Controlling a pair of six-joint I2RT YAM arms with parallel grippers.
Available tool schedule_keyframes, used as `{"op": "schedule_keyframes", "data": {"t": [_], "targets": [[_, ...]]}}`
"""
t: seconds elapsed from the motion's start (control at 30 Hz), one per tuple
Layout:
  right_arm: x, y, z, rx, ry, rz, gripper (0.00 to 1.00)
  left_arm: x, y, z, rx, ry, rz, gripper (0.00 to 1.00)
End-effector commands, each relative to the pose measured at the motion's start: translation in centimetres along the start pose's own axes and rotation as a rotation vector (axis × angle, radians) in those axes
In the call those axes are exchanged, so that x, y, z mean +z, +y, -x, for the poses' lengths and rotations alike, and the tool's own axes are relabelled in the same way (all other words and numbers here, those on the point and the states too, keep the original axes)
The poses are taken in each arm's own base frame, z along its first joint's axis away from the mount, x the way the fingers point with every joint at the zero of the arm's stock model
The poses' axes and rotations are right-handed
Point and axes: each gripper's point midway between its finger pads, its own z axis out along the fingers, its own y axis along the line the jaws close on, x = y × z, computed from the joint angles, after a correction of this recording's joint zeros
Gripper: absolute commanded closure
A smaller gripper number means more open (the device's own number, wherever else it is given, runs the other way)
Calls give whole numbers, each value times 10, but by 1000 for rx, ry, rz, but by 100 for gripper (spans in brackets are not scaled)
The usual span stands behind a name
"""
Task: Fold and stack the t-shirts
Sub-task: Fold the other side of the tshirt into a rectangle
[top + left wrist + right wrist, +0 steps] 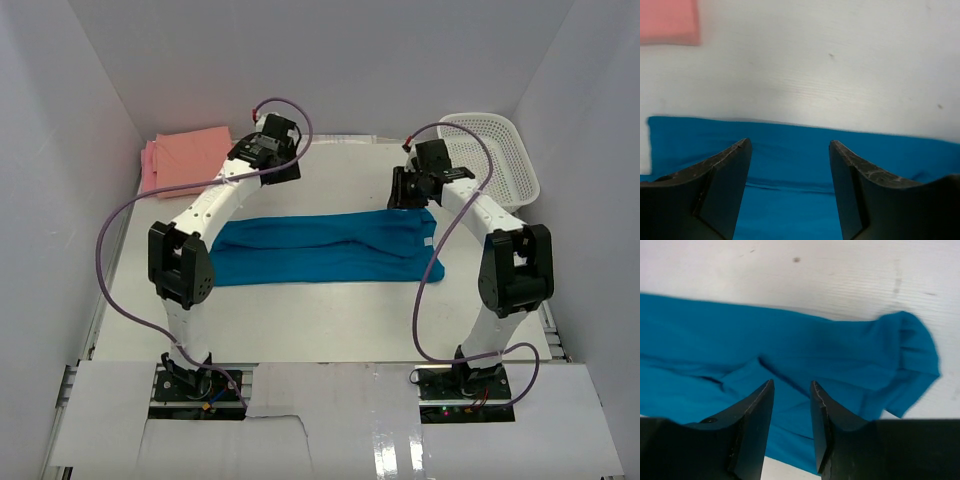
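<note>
A teal-blue t-shirt lies folded into a long band across the middle of the table. Two folded t-shirts, salmon-orange over pink, are stacked at the back left. My left gripper hovers open over the teal shirt near its far edge, with nothing between the fingers. A corner of the salmon shirt shows beyond it. My right gripper hangs over the teal shirt's right end by a sleeve. Its jaws stand a little apart with only cloth showing below.
A white plastic mesh basket stands at the back right corner. White walls enclose the table on three sides. Purple cables loop off both arms.
</note>
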Motion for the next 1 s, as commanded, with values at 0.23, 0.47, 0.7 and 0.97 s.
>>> {"op": "schedule_keyframes", "data": {"t": [0.23,0.47,0.7,0.97], "targets": [[33,45,-48,-85,142,232,54,36,-49,-65,59,177,-105,26],[54,55,-50,-97,143,313,53,38,-39,-70,77,172,-68,25],[67,57,-49,-100,155,341,54,38,-34,-73,86,171,-53,25],[52,72,-53,-121,151,378,92,41,-34,-78,87,183,-51,25]]}}
